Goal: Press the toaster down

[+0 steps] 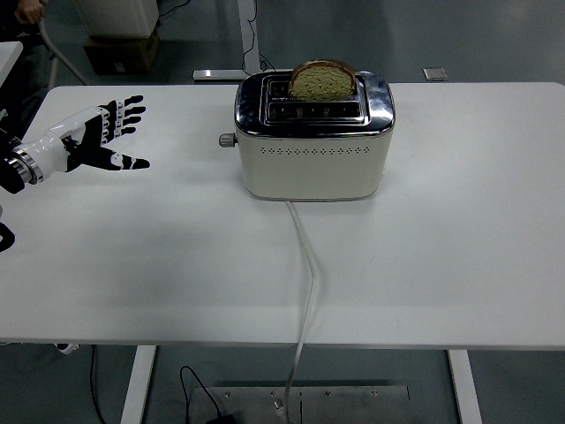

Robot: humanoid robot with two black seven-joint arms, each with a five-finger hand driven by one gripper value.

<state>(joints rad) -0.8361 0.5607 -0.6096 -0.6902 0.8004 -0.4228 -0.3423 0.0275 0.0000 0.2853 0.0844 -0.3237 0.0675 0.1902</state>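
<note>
- One white table (441, 265) fills most of the view, its near edge running across the bottom; the top is plain, matte and unmarked, with white legs showing below it.
- Around and beyond the table lies a dark grey-green floor (494, 40); at the far side stand a white metal stand (245, 53) with a flat foot, a brown cardboard box (119, 49) with a pale box on top, and a small square plate (434, 74) set in the floor.
- Below the near edge, a grey floor panel (353, 402) and a black cable (196, 393) are visible.
- Centred toward the far edge of the table sits the toaster (311, 168), cream-bodied with a shiny chrome top, two slots and a row of small vent holes along its front face. No brand, label or writing can be read on it.
- Standing up out of the far slot is a slice of brown bread (322, 81); the near slot looks empty.
- On the toaster's left end a small grey lever knob (227, 140) sticks out, sitting high up.
- From the toaster's front base a white power cord (308, 274) runs toward the viewer and drops over the near edge.
- At the left edge the left hand (93, 143), black and white, hovers over the table with fingers spread and thumb pointing toward the toaster, holding nothing and well apart from the knob.
</note>
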